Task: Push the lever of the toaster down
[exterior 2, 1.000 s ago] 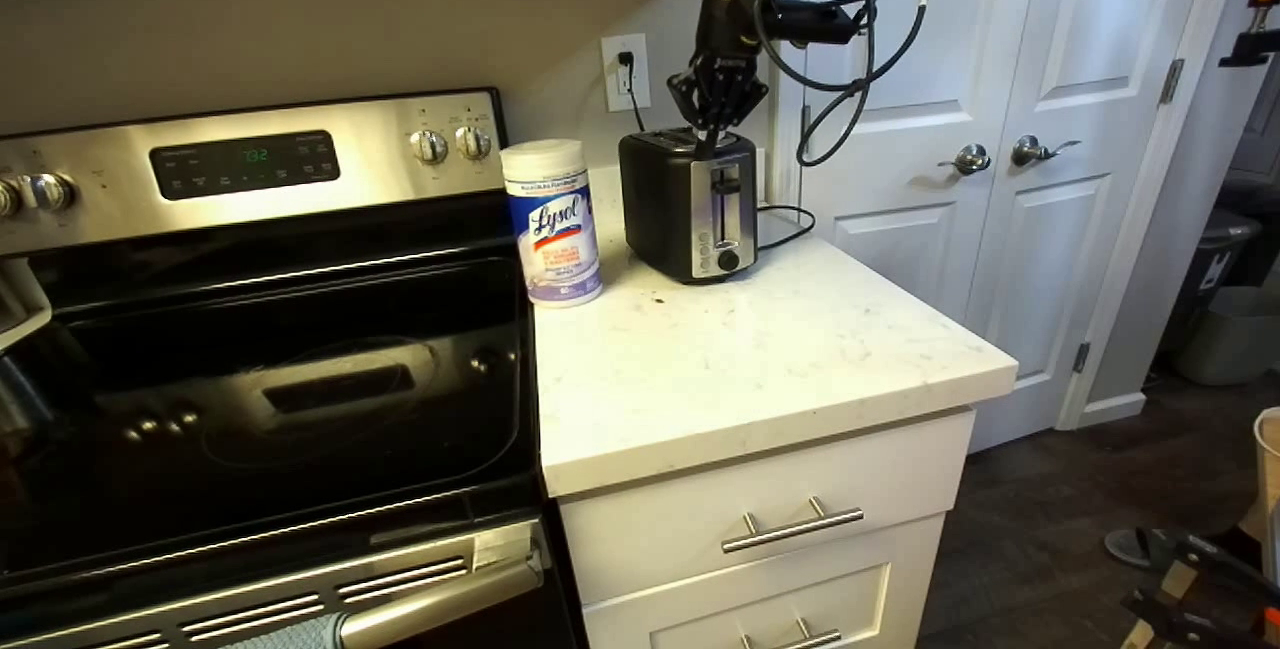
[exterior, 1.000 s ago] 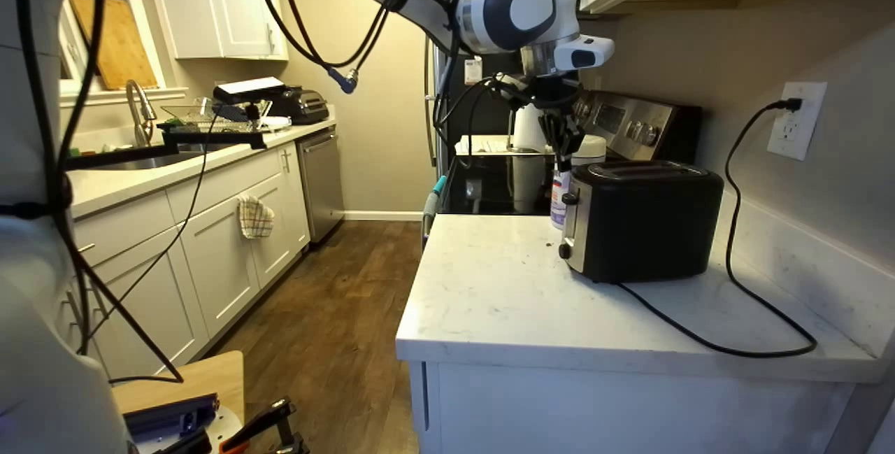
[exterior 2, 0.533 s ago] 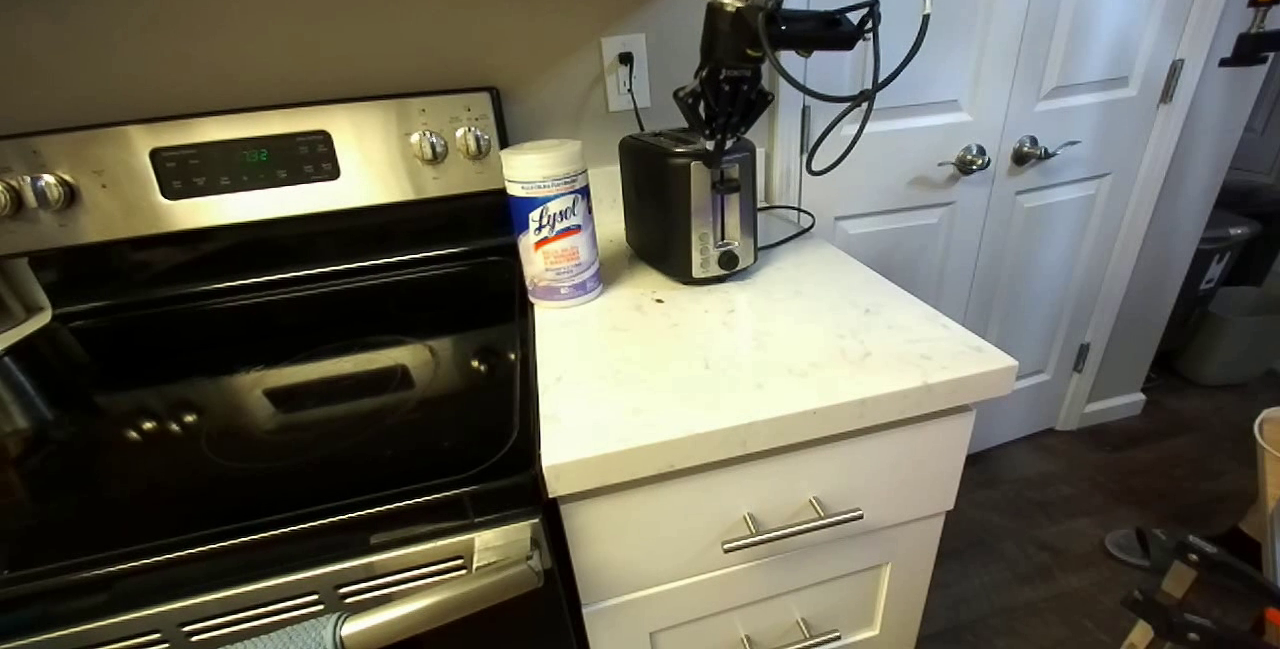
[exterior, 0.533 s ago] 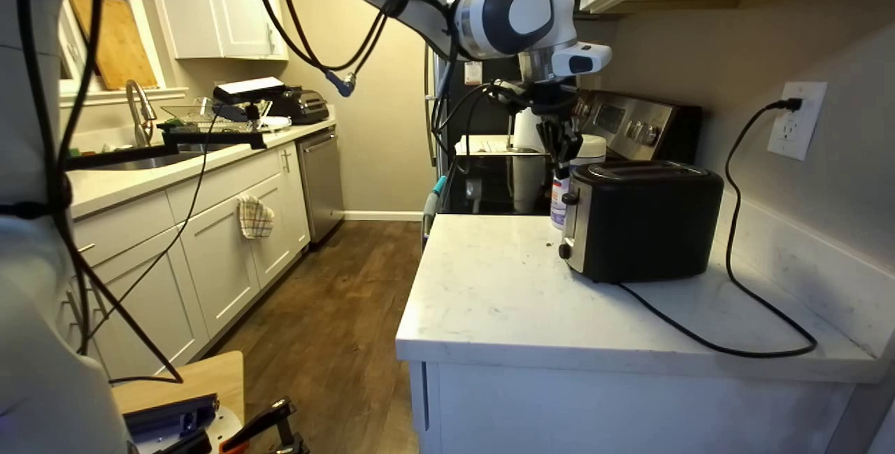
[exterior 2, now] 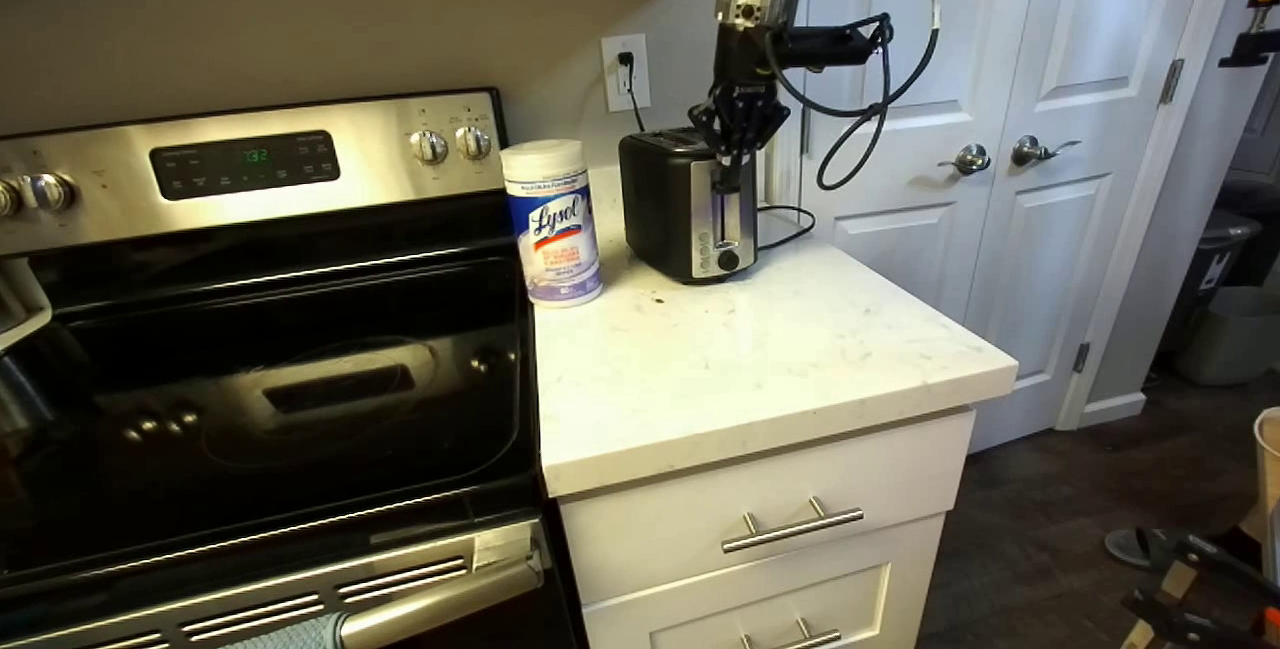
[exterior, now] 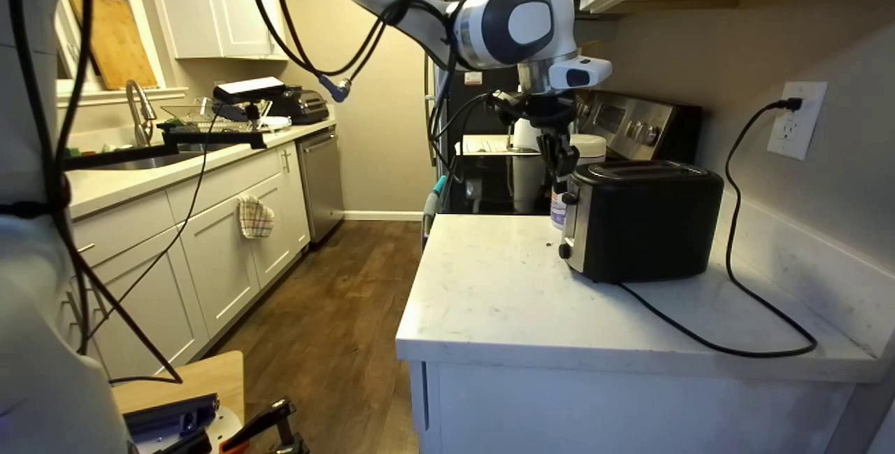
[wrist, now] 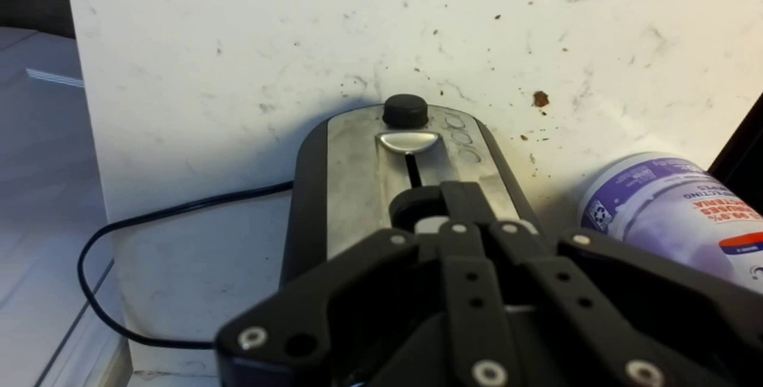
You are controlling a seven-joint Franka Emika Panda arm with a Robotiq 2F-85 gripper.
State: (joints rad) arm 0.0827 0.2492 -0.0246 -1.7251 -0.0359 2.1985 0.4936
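One push short, probably: poised above lever point(exterior: 571, 198) facing worktop's point(exterior: 489, 300) front edge with jaws together, empty; press down

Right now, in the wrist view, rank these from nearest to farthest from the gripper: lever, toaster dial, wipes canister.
1. Lever: beside the gripper, just left in the picture.
2. Dial: farther up the picture, on the toaster.
3. Wipes canister: farthest, out to the right.

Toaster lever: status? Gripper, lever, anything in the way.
Gripper shut, right at lever; contact unclear. Lever up, slot showing below it. Wipes canister stands beside toaster, not in lever's path.
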